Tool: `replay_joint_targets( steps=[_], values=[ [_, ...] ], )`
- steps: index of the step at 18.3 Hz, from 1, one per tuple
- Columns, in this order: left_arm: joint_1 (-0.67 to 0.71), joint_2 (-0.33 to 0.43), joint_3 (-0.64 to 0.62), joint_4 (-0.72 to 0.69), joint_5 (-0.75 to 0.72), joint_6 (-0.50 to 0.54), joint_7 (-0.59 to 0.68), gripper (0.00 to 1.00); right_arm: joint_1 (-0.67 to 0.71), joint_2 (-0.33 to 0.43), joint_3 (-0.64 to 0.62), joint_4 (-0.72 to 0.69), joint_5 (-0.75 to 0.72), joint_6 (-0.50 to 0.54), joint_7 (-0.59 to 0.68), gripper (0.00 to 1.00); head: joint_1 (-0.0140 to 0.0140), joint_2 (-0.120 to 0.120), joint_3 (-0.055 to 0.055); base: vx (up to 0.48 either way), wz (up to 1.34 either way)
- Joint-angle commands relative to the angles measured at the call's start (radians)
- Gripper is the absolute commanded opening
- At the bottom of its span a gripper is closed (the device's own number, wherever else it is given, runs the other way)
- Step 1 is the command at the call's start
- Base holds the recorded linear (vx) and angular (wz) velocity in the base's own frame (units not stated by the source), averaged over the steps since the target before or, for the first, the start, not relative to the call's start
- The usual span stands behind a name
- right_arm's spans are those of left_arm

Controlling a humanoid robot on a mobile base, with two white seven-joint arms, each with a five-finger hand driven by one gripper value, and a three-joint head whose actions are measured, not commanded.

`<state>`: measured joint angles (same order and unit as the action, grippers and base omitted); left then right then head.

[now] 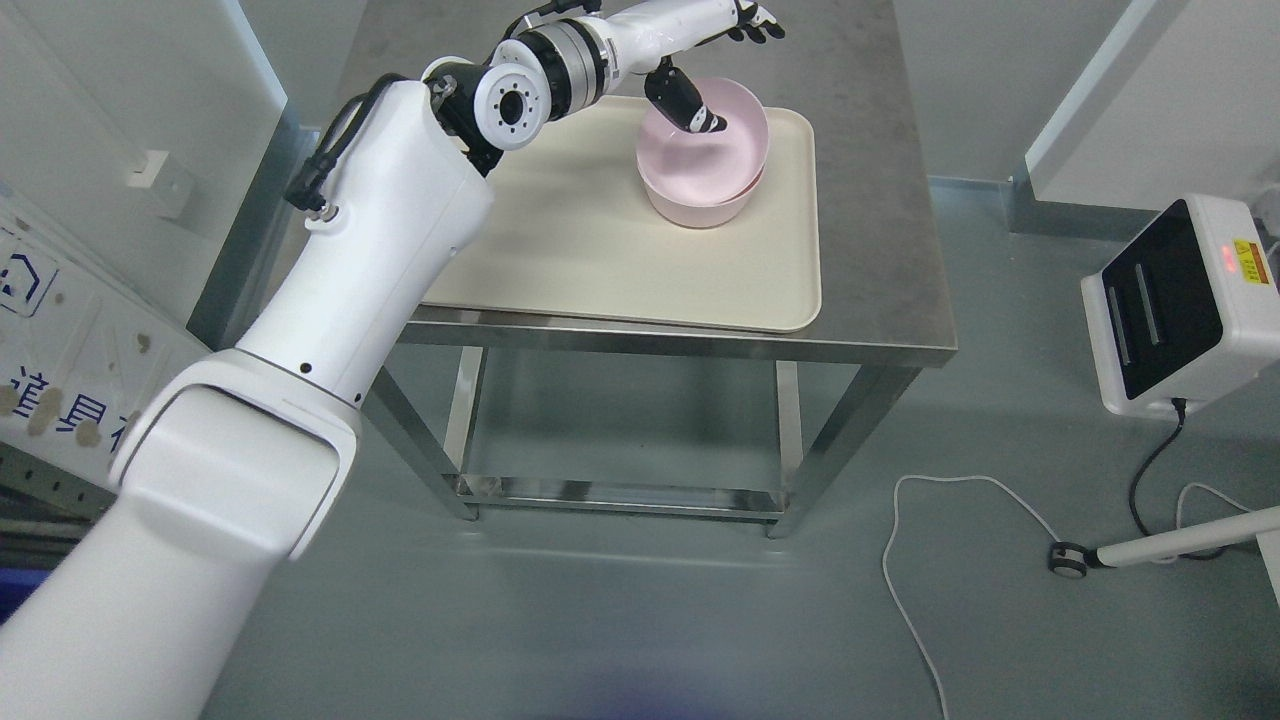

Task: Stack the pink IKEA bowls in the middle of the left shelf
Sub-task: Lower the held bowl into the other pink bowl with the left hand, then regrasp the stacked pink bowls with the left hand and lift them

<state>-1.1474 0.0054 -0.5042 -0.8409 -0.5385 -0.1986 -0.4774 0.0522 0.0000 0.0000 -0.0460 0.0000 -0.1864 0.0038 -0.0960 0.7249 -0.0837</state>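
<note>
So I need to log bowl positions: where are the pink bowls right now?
In the head view, the pink bowls sit nested on the cream tray's far right corner, on the steel table, with the left hand's thumb hovering over the top one.

Pale pink bowls (705, 160) sit on a cream tray (620, 250); the table (880, 200) is mottled grey steel, the arm (350, 290) glossy white.

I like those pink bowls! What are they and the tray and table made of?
The pink bowls look like smooth matte plastic: even colour, soft sheen. The cream tray seems plastic too, with a moulded rounded rim. The table looks like brushed steel: grey top, shiny legs. The left robot hand reaches over the top bowl.
</note>
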Motion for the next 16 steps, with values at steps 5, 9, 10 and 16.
replay_joint_targets(
  steps=[5, 9, 10, 16],
  values=[
    [0.309, 0.012, 0.423, -0.386, 0.534, -0.117, -0.027, 0.85, 0.0, -0.017, -0.011, 0.0, 0.008, 0.001, -0.001, 1.0, 0.0, 0.0, 0.0, 0.0, 0.0],
    [0.414, 0.012, 0.271, -0.48, 0.468, -0.13, -0.202, 0.81, 0.0, -0.017, -0.009, 0.0, 0.008, 0.001, -0.001, 1.0, 0.0, 0.0, 0.0, 0.0, 0.0],
    [0.413, 0.012, 0.251, -0.48, 0.372, -0.128, -0.202, 0.8, 0.0, -0.017, -0.011, 0.0, 0.008, 0.001, 0.001, 1.0, 0.0, 0.0, 0.0, 0.0, 0.0],
    [0.342, 0.012, 0.236, -0.457, -0.2, -0.067, -0.216, 0.79, 0.0, -0.017, -0.009, 0.0, 0.008, 0.001, -0.001, 1.0, 0.0, 0.0, 0.0, 0.0, 0.0]
  ],
)
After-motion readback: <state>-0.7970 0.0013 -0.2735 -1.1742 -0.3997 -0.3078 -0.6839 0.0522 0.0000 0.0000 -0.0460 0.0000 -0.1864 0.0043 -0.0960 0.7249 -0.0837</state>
